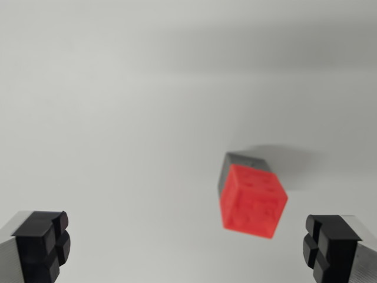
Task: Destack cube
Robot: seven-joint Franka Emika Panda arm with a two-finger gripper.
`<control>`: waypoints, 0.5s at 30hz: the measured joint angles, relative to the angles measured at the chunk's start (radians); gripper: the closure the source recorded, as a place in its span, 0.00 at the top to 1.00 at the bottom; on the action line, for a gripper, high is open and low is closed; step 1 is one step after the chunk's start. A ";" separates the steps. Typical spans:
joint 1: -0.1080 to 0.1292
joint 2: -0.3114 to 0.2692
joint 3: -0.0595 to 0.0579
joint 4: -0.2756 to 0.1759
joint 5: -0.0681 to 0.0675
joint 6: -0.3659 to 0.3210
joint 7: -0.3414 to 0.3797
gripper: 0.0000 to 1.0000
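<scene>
A red cube (253,201) sits stacked on a grey cube (235,164), of which only the far top edge and one side show behind the red one. Both stand right of centre on a pale surface and look blurred. My gripper (185,247) is open, its two black fingertips at the bottom corners of the wrist view: one fingertip (44,243) at the wrist view's left, the other fingertip (327,243) at the wrist view's right. The stack lies between them, closer to the right one, and touches neither. Nothing is held.
The white tabletop (118,106) fills the view. A soft shadow (294,162) falls behind and to the right of the stack. A darker band (188,65) runs across the far part of the surface.
</scene>
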 joint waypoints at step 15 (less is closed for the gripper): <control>-0.002 -0.030 -0.023 -0.146 0.000 0.120 0.025 1.00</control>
